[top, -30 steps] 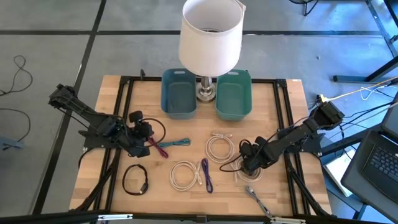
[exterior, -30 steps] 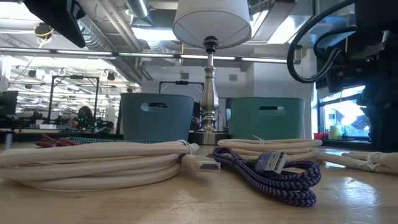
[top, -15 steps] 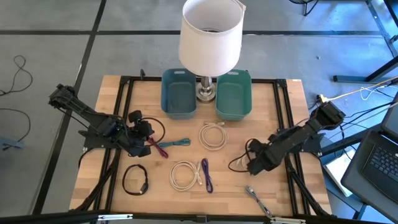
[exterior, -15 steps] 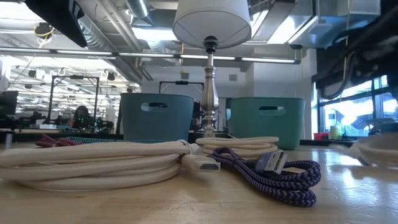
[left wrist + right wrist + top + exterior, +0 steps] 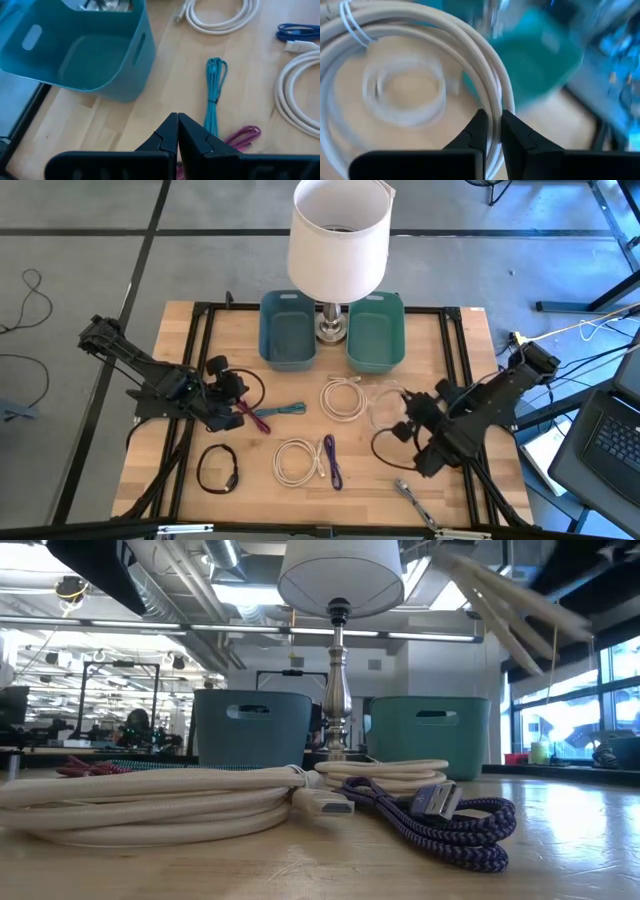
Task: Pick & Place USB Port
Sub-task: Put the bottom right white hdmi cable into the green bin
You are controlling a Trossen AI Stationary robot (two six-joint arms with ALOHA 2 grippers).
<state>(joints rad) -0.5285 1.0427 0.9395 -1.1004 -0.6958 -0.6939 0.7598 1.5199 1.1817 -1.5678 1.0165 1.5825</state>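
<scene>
My right gripper (image 5: 405, 425) is shut on a coiled white USB cable (image 5: 385, 405), which shows blurred and high in the low view (image 5: 510, 605), clear of the table. Beyond it stand a blue bin (image 5: 288, 330) and a teal bin (image 5: 376, 332), on either side of the lamp base. My left gripper (image 5: 177, 117) hovers shut and empty at the table's left, just short of a teal cable (image 5: 215, 95) and a magenta cable (image 5: 242, 136). My right gripper pinches the coil's bundled strands (image 5: 492, 102) between its two fingers, which lie across them. The rest of the loop (image 5: 395, 30) spreads out ahead of the fingers. The coil is lifted clear of the table.
On the table lie a second white coil (image 5: 343, 397), a third white coil (image 5: 295, 461), a purple cable (image 5: 331, 460), a black cable (image 5: 217, 468) and a metal tool (image 5: 412, 502). A tall lamp (image 5: 338, 240) stands between the bins.
My right gripper has shut on the white coil near the table's right edge, then carried it up and toward the far edge. The coil has left the table. The white coil at mid table has slid a little toward the far edge.
</scene>
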